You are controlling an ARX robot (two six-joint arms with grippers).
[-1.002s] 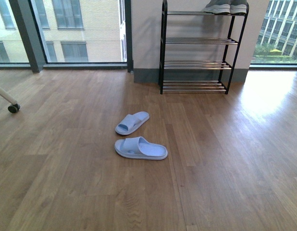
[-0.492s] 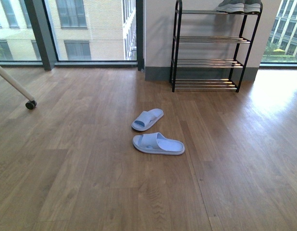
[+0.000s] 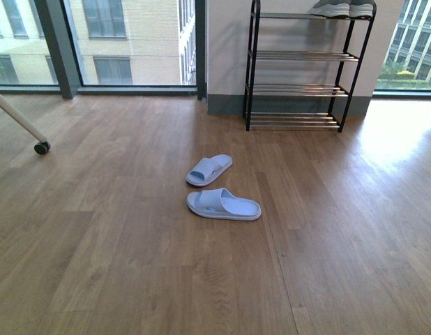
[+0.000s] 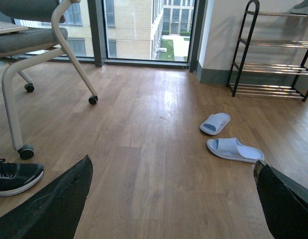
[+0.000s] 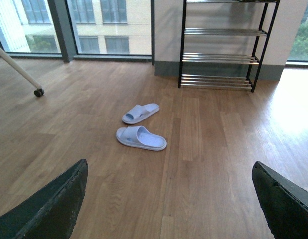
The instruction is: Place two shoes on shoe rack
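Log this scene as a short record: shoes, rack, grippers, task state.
near slipper: light blue, on the floor, lying crosswise
far slipper: light blue, on the floor, angled, apart from the other
sneakers: grey pair on the rack's top tier
shoe rack: four tiers, beyond the slippers
left gripper: open, empty
right gripper: open, empty
task state: slippers not yet on rack

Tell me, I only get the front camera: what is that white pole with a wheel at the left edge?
Observer: The left wrist view shows it is a leg of a chair with a grey seat and white frame.
Operator: Anything else over there?
Observer: A black shoe with a white sole sits on the floor near another chair caster.
Operator: Are the robot's hands holding anything?
Observer: No. The left gripper and right gripper are both open and empty.
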